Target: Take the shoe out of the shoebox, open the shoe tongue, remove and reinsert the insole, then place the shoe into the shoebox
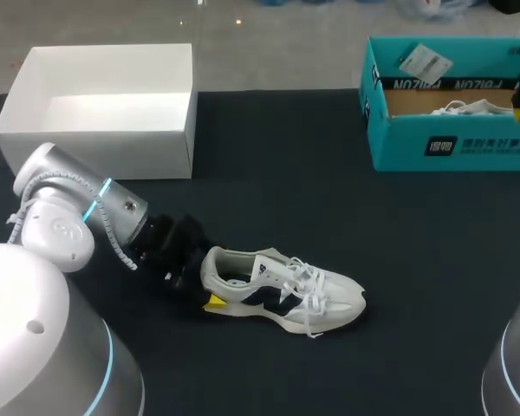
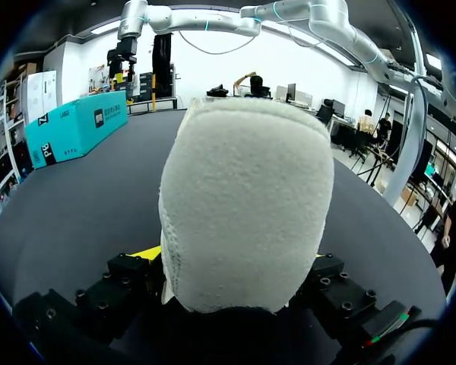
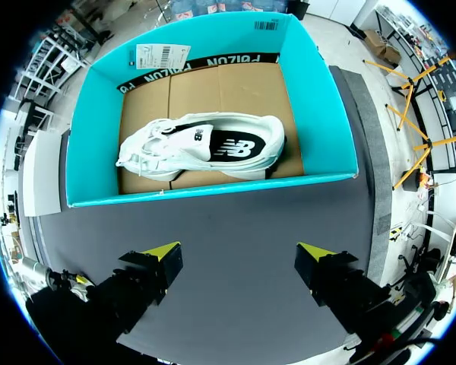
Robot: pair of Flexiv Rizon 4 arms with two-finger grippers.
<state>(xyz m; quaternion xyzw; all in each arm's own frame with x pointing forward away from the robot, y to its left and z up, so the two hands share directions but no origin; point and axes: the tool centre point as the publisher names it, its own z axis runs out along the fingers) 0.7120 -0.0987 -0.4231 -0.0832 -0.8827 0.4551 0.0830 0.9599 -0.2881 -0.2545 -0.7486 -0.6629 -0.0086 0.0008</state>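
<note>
Two shoes in play: your left gripper (image 1: 210, 282) pinches the heel of the shoe (image 1: 286, 290) lying on the table (image 1: 329, 199), its tongue (image 1: 276, 263) seemingly unopened, so that step looks next and calls your right gripper (image 3: 238, 255), jaws spread over the second shoe (image 3: 205, 146) in the teal box (image 3: 319, 99), across.

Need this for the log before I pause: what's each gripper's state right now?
Left gripper: closed on the heel of the shoe.
Right gripper: open, holding nothing.
</note>
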